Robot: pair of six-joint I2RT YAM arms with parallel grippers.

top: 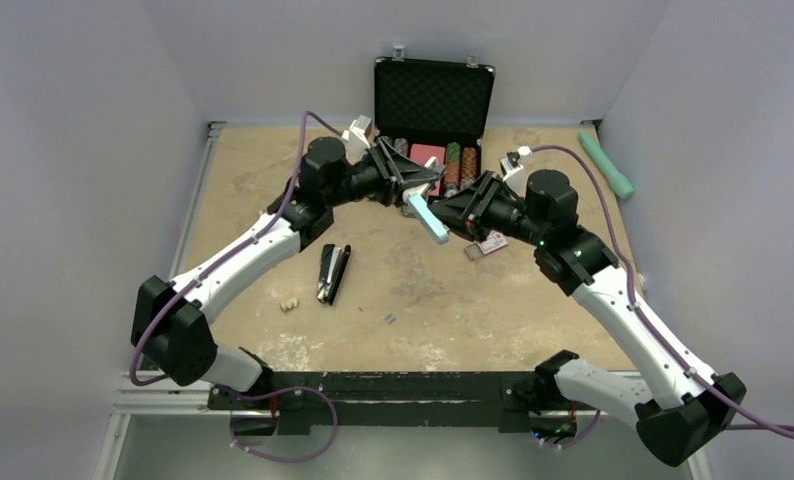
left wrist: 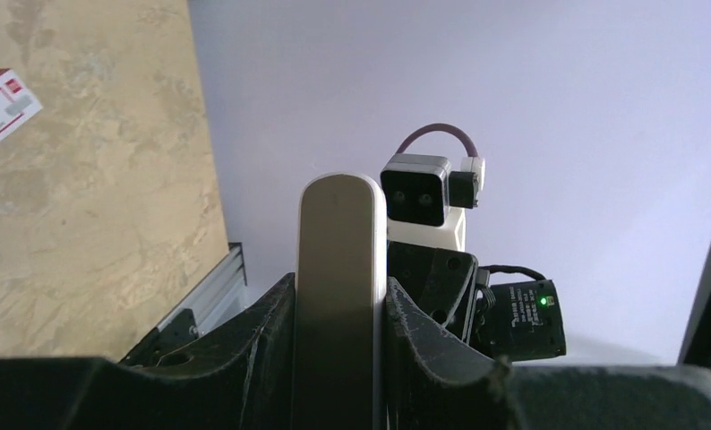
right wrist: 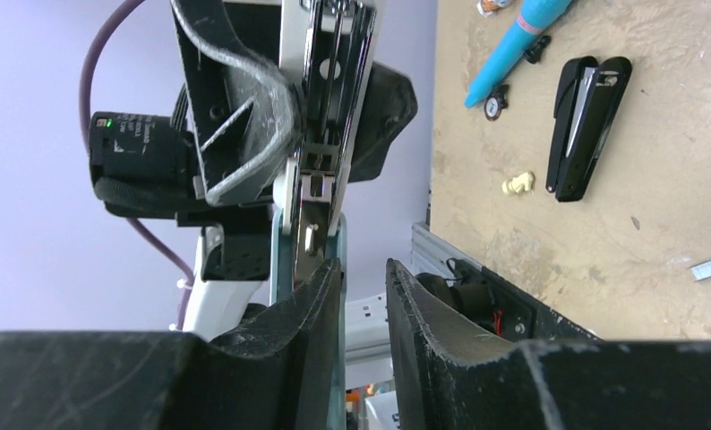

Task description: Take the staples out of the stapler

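The black stapler lies closed on the table left of centre, also seen in the right wrist view. A tiny grey staples strip lies on the table in front of it. My left gripper is raised over the middle and shut on a light-blue bar with a silvery metal channel; its flat back stands in the middle of the left wrist view. My right gripper is at the bar's lower end, jaws a narrow gap apart with nothing between them.
An open black case with chips stands at the back. A long teal tube lies back right. A small box lies under the right arm. A cream lump sits left of the stapler. Walls enclose three sides.
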